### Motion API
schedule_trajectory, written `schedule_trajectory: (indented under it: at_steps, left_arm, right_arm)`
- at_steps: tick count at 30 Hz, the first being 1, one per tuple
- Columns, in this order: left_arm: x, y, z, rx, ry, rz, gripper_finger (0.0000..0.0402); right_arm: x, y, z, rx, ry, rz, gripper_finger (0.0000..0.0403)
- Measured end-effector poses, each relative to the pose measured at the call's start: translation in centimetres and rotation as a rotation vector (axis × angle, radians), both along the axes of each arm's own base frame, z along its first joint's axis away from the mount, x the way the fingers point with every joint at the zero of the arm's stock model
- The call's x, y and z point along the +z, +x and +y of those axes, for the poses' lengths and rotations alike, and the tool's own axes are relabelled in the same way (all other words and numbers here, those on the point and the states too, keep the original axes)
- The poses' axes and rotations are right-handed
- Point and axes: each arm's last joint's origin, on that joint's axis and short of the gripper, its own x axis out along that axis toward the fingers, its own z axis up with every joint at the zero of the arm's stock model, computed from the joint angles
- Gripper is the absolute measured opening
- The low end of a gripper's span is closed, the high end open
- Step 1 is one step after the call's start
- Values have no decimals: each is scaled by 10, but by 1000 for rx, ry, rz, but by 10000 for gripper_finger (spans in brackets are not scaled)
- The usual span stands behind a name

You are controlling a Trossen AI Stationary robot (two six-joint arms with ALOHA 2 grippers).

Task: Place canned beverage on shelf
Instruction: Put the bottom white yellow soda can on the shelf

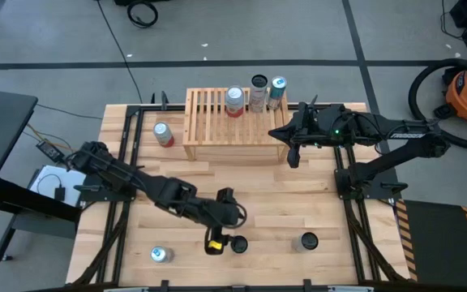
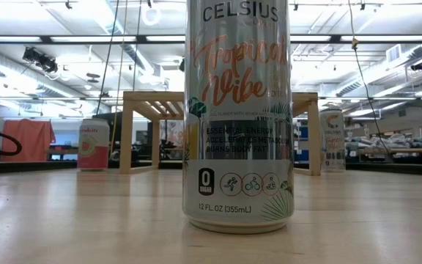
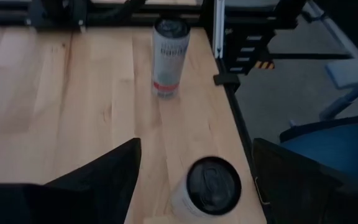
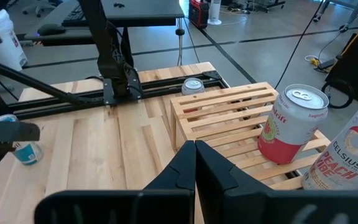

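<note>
The wooden shelf (image 1: 225, 122) stands at the table's far side with three cans on its slatted top, among them a red-and-white can (image 4: 291, 124). A white canned beverage with a black top (image 3: 209, 186) stands upright on its base near the table's near edge (image 1: 239, 243). It fills the low view (image 2: 240, 117). My left gripper (image 1: 220, 241) hovers open just left of it, and I see no contact. My right gripper (image 1: 290, 152) hangs shut by the shelf's right end (image 4: 195, 163), holding nothing.
Another white can (image 3: 169, 56) stands to the right of the near one (image 1: 306, 241). A teal-topped can (image 1: 160, 255) stands at the near left. A pink can (image 1: 163, 134) stands left of the shelf (image 2: 94, 145). The table's left rail (image 3: 229, 81) runs close by.
</note>
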Motion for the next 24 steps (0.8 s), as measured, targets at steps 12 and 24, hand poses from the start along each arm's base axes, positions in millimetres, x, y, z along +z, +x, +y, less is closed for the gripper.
schedule_trajectory:
  at_steps: [12, 24]
  left_arm:
    - [-54, 13, -34, -11, 23, 160, 314]
    - [-61, 15, -34, 25, 42, 179, 314]
  right_arm:
    - [0, 0, 0, 2, 1, 0, 10]
    - [0, 0, 0, 2, 2, 1, 10]
